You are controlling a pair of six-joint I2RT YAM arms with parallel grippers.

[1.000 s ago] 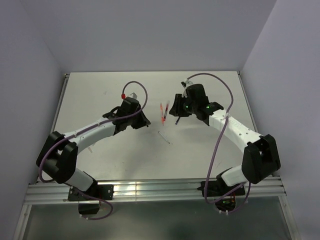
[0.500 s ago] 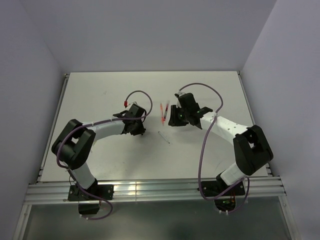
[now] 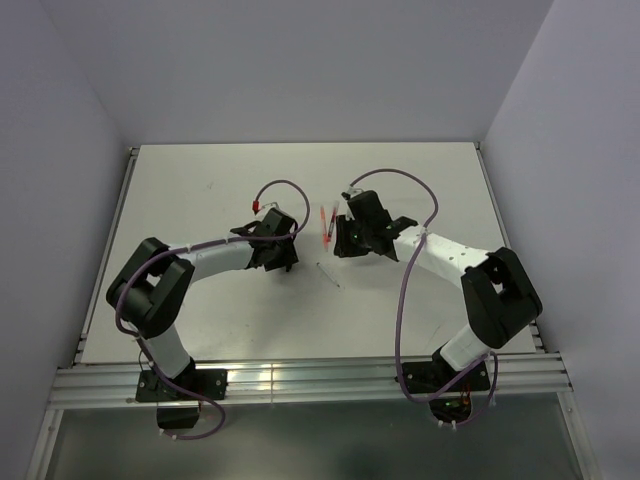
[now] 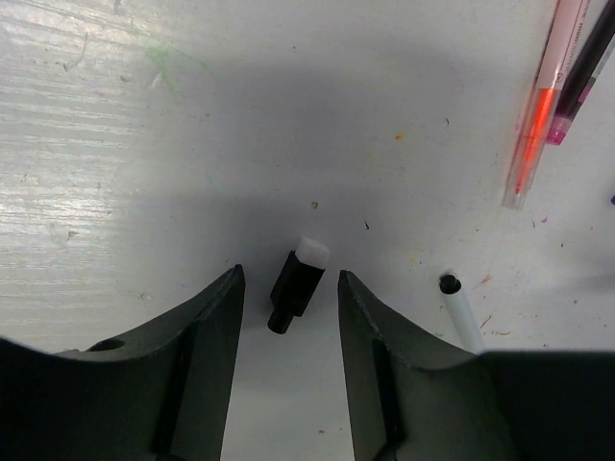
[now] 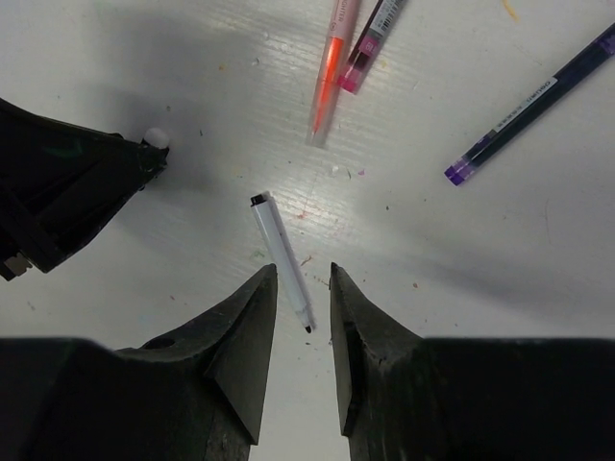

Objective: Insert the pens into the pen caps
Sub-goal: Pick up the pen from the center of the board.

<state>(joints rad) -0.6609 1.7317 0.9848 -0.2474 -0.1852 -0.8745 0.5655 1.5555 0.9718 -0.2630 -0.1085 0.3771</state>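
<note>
In the left wrist view my left gripper (image 4: pixel 288 274) is open and low over the table. A short black pen cap with a white end (image 4: pixel 298 288) lies between its fingertips, untouched. In the right wrist view my right gripper (image 5: pixel 304 272) is open, and the tip end of a white pen with a black end (image 5: pixel 282 259) lies between its fingertips on the table. An orange pen (image 5: pixel 332 72), a dark pen with a magenta band (image 5: pixel 370 38) and a dark purple pen (image 5: pixel 533 96) lie beyond. From above, the grippers (image 3: pixel 285 258) (image 3: pixel 340 240) flank the white pen (image 3: pixel 328 275).
The left gripper's black body (image 5: pixel 58 192) is close on the left of the right wrist view. The orange and dark pens (image 3: pixel 326 225) lie side by side at the table's middle. The white table (image 3: pixel 200 180) is walled at the back and sides.
Both arms have swung in toward the table's middle. The left gripper has come down around the black cap; the right gripper has come down over the white pen's tip.
</note>
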